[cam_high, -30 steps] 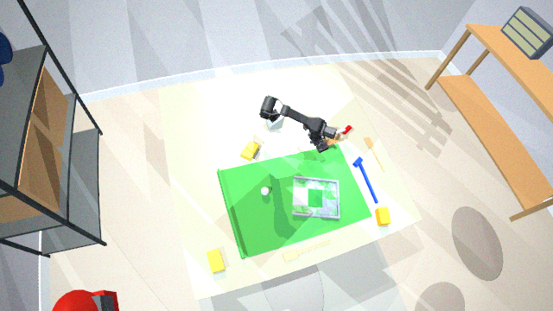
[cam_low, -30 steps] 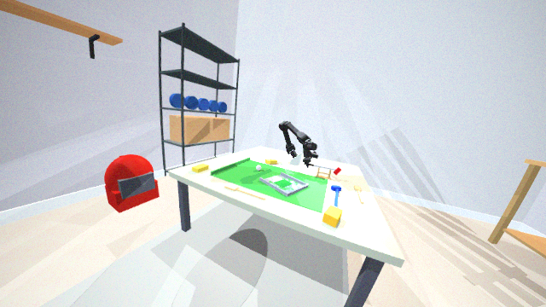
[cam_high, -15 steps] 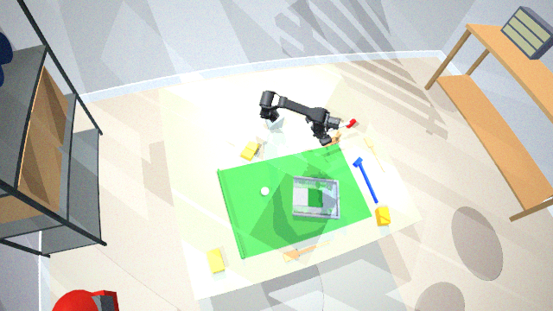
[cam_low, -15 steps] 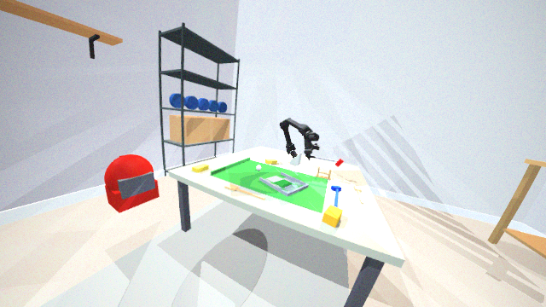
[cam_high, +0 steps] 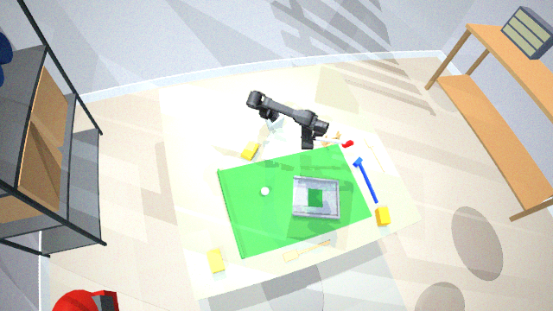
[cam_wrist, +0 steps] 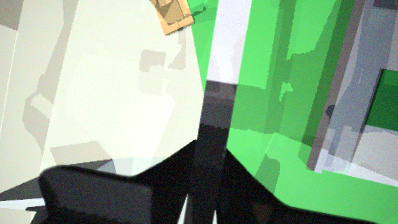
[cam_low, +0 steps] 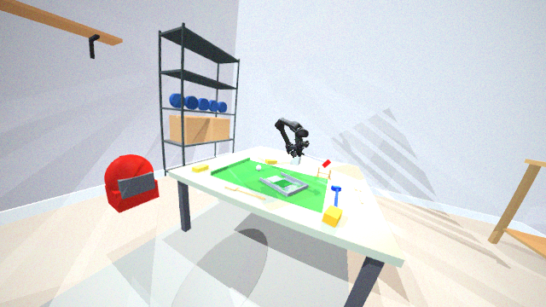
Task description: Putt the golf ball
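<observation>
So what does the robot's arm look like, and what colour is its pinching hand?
The arm is dark grey, made of chunky, boxy segments joined by rounded joints, standing on a pale base. Its gripper is nearly black, with two flat, blunt fingers. No cables, stickers or markings show on it.

Arm [cam_high: 285, 111] reaches out from its base, elbow raised, wrist bent downward. I see my pincer [cam_high: 308, 142] clamped on the red putter [cam_high: 333, 142] shaft, lifted.

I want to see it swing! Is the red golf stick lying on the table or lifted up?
Lifted. The gripper is shut on the red putter, whose red head hangs above the table in the exterior view.
</observation>
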Controlling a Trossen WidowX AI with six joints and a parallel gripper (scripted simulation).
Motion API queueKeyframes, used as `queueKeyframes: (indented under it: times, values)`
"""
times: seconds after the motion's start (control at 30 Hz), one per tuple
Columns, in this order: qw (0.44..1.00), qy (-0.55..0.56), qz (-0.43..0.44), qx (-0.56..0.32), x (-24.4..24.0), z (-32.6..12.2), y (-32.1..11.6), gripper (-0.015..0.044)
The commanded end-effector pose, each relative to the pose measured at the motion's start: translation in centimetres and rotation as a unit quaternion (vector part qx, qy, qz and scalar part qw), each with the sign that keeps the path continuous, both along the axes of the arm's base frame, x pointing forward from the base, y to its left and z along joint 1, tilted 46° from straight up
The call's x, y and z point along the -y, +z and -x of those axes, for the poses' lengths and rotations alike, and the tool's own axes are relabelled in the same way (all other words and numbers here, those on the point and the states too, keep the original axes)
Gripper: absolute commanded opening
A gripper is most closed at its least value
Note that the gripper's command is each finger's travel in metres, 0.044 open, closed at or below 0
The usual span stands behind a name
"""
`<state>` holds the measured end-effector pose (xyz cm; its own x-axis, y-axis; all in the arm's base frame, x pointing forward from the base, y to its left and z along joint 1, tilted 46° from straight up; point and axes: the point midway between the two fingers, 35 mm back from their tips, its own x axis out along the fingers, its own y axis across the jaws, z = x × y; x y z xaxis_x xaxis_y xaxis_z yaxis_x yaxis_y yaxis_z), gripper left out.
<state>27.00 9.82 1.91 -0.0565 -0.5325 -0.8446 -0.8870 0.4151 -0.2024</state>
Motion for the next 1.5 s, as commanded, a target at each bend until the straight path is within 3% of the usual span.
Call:
queueKeyframes:
  times: [0.0,0.5,1.03,1.27,1.47]
  values:
    - [0.997,-0.064,0.009,0.052,1.5,0.0,2.3,0.0000]
    - [0.933,-0.281,0.046,0.222,7.4,1.7,9.2,0.0000]
    - [0.780,-0.480,0.076,0.393,13.4,5.9,15.2,0.0000]
    - [0.704,-0.542,0.085,0.451,15.4,8.0,17.0,0.0000]
    - [0.697,-0.547,0.086,0.456,15.5,8.2,17.2,0.0000]
